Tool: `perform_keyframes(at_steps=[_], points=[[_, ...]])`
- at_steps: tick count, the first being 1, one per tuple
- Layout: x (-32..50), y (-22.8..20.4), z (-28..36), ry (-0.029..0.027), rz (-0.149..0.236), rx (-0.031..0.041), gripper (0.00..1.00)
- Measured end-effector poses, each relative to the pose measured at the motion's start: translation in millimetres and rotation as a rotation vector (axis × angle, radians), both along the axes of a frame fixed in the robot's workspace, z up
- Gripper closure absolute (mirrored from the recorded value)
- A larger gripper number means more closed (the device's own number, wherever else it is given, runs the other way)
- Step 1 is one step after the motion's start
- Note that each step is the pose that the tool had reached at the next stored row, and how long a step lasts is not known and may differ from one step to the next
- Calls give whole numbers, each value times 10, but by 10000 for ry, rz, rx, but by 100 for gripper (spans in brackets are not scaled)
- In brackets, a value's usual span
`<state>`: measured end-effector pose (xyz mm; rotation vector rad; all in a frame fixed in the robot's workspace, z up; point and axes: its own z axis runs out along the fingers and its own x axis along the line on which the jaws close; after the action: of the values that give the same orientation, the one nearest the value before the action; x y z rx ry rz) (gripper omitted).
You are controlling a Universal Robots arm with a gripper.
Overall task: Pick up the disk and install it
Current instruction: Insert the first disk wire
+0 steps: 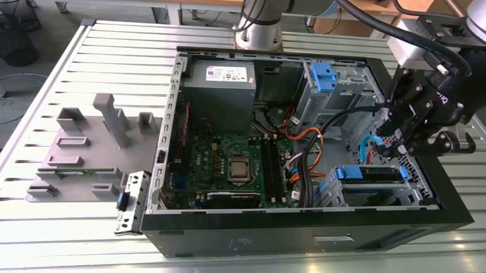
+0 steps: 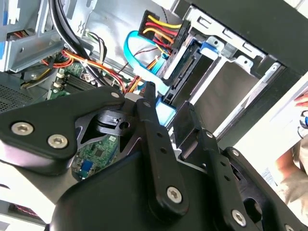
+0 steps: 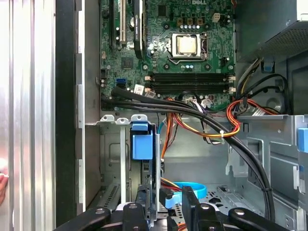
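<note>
The disk [image 1: 368, 174] stands on edge in the drive cage at the open computer case's front corner, on the exterior view's right, with its blue side rails showing. In the second wrist view the disk [image 2: 185, 67] has a plug with red and yellow wires [image 2: 161, 26] at its end. My gripper [image 1: 406, 151] hangs just above the cage. It is open, and its black fingers [image 3: 139, 211] straddle the disk's thin edge [image 3: 151, 168] with a gap on one side. A blue rail tab [image 3: 142, 144] caps the disk.
The case holds a green motherboard [image 1: 227, 165], a grey power-supply box [image 1: 220, 77], thick black cables [image 3: 202, 115] and a blue flat cable [image 3: 190, 187]. A second blue-railed bay [image 1: 322, 77] sits farther back. A grey fixture block [image 1: 83, 148] lies on the slatted table. A person [image 2: 293, 168] is nearby.
</note>
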<state>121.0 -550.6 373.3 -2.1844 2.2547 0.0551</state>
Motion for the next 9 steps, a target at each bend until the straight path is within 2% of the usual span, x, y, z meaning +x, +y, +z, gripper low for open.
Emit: perform_keyframes(at_steps=[4,9], points=[[49,0,-23,19,1,-1,58],[50,0,-110,36,0,0,58]])
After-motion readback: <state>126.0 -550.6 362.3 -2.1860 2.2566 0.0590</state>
